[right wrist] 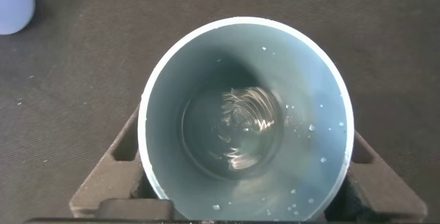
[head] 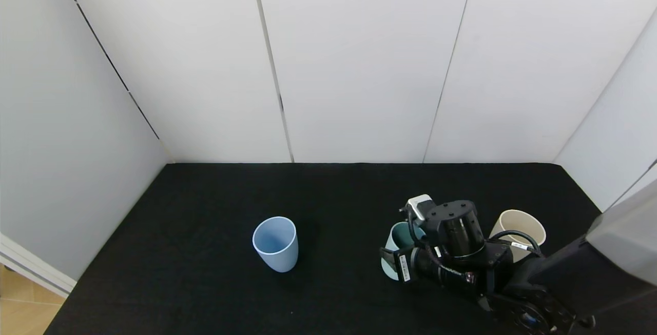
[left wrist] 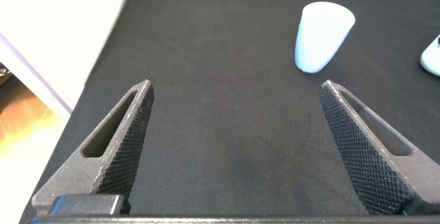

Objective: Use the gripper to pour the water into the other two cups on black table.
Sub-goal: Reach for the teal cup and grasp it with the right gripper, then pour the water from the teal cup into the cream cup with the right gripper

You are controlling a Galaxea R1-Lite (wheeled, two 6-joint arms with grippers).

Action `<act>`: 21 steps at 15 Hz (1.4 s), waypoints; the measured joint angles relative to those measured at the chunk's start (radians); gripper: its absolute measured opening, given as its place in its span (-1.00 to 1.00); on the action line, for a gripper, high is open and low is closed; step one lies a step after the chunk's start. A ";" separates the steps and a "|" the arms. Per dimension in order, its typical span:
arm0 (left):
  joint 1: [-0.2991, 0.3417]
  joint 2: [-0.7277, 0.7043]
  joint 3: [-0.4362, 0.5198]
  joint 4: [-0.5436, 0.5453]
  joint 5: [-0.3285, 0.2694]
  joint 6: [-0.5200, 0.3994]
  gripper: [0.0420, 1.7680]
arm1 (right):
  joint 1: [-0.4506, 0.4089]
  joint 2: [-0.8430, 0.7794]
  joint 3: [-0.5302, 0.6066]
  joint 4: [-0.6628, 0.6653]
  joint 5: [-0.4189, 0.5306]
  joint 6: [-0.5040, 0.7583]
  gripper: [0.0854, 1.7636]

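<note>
My right gripper (head: 399,259) is closing on a teal-green cup (head: 402,237), one finger on each side of it, at the table's right. In the right wrist view the gripper (right wrist: 245,145) looks down into this cup (right wrist: 206,66). A little clear water (right wrist: 247,131) glints at its bottom and droplets dot the inner wall. The light blue cup (head: 275,243) stands upright and apart to the left, also seen in the left wrist view (left wrist: 323,35). The cream-beige cup (head: 519,228) stands just behind the arm. My left gripper (left wrist: 237,84) is open and empty over the black table (head: 205,283).
White panel walls (head: 359,68) enclose the table at the back and sides. The table's left edge (head: 72,294) drops to a wooden floor. The right arm's links (head: 457,232) partly hide the cream cup. A pale object (left wrist: 433,56) shows at the edge of the left wrist view.
</note>
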 joint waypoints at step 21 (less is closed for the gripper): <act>0.000 0.000 0.000 0.000 0.000 0.000 0.94 | -0.387 -0.514 -0.073 0.422 0.001 -0.215 0.37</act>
